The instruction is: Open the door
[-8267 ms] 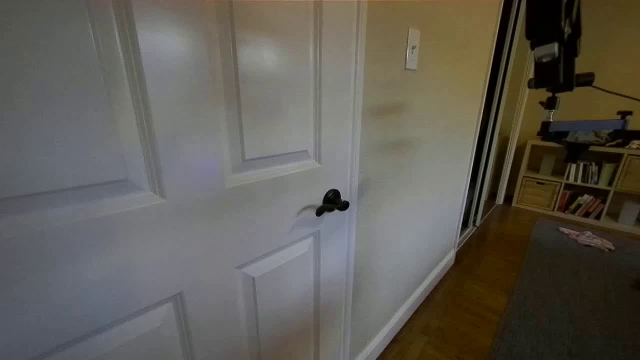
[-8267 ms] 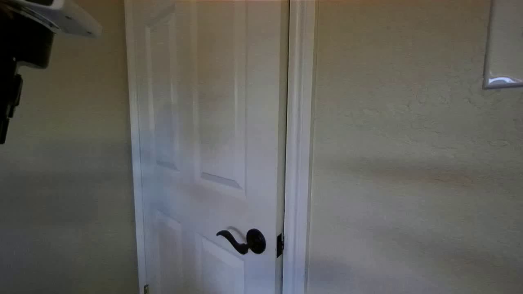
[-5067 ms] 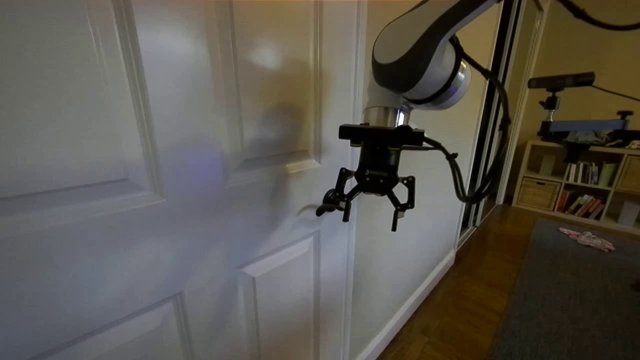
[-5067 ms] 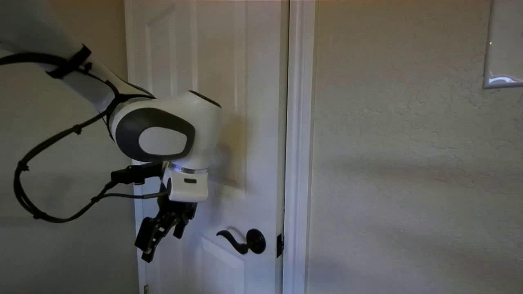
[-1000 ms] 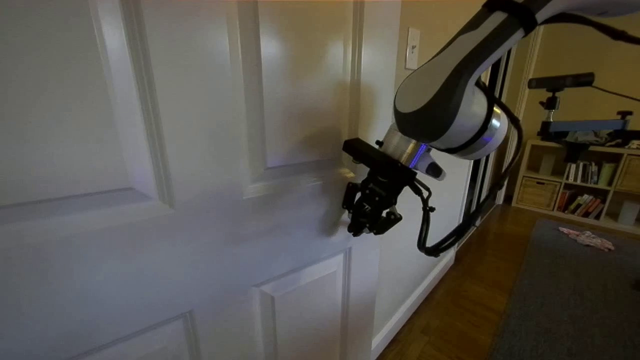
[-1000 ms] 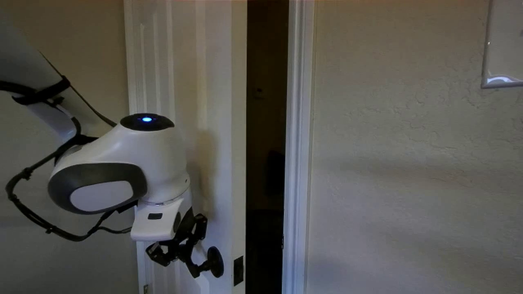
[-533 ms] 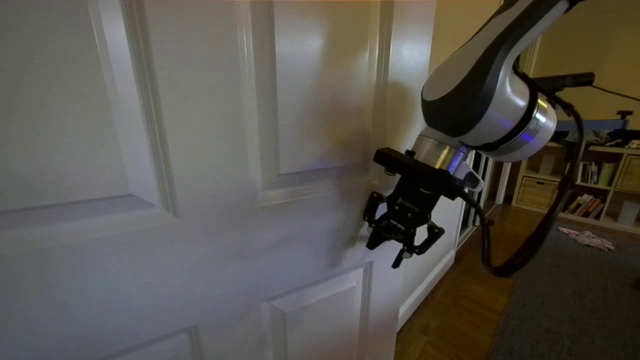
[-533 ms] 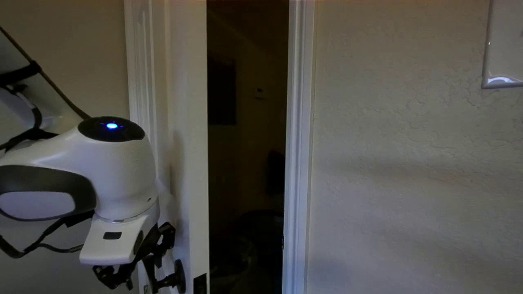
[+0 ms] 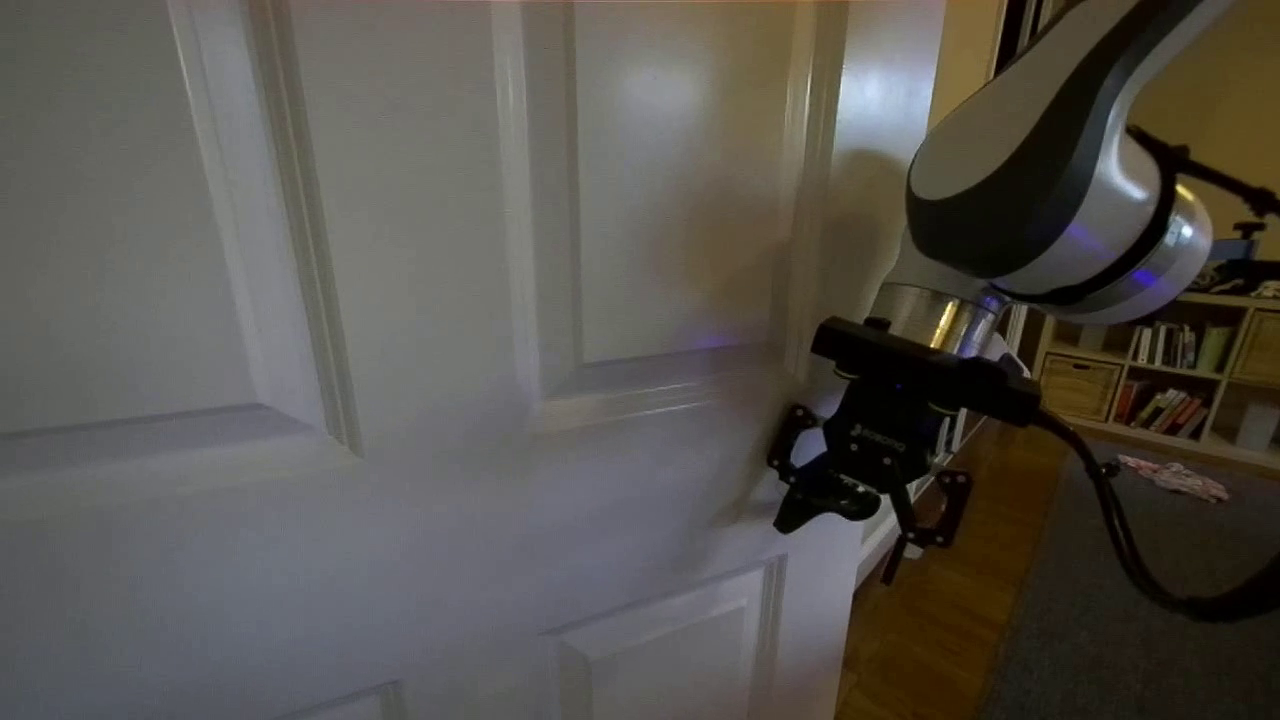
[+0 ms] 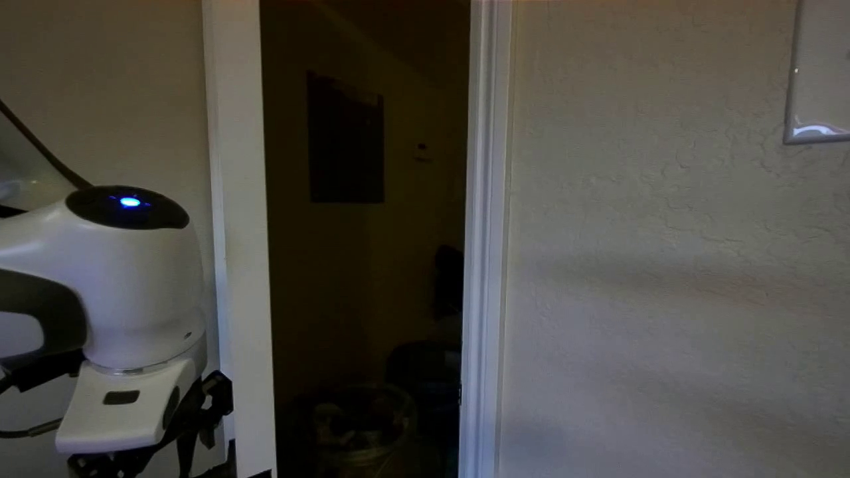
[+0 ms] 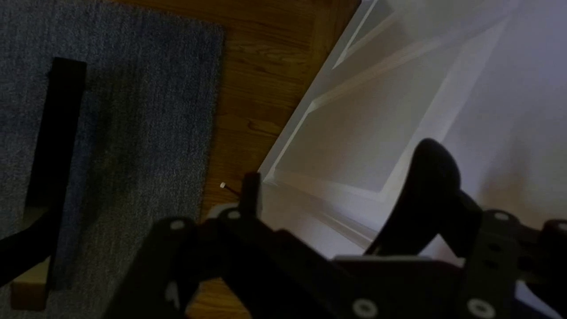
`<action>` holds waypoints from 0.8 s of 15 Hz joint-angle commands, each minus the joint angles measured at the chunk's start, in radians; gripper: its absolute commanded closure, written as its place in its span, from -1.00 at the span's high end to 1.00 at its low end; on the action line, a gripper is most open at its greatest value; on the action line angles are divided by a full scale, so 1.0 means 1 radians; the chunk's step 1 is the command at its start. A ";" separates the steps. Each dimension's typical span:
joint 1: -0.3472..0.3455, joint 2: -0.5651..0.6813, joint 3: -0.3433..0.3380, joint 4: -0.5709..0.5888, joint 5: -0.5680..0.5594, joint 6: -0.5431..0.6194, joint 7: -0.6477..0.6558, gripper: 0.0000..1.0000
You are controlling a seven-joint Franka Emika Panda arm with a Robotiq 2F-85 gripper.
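Observation:
The white paneled door (image 9: 430, 520) stands wide open. In an exterior view it is almost edge-on (image 10: 246, 265), with the dark doorway (image 10: 358, 265) showing. It also fills the right of the wrist view (image 11: 354, 137). The black lever handle (image 9: 825, 497) shows at the gripper, and in the wrist view (image 11: 418, 199) close to the right-hand finger. My gripper (image 9: 850, 535) is open at the handle. One finger stands well clear of the lever. The other is near the lever on the door side; whether it touches is hidden.
A cream wall (image 10: 651, 265) and white door frame (image 10: 488, 265) stand beside the doorway. A basket-like container (image 10: 365, 425) sits in the dark room beyond. A grey rug (image 9: 1130, 600), pink cloth (image 9: 1175, 472) and low shelf (image 9: 1160, 360) are past the arm.
The door has swung from nearly shut to wide open, with the arm moving along at the handle. The gripper's fingers, close together one second ago, have spread apart.

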 commanded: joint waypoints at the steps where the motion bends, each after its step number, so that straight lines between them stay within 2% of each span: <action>1: 0.082 -0.105 -0.038 0.016 -0.102 -0.079 0.009 1.00; 4: 0.110 -0.103 -0.062 0.033 -0.226 -0.076 0.032 1.00; 7: 0.108 -0.113 -0.060 0.045 -0.321 -0.083 0.006 1.00; 10: 0.098 -0.120 -0.045 0.072 -0.353 -0.112 -0.056 1.00; 12: 0.109 -0.122 -0.013 0.151 -0.336 -0.148 -0.112 1.00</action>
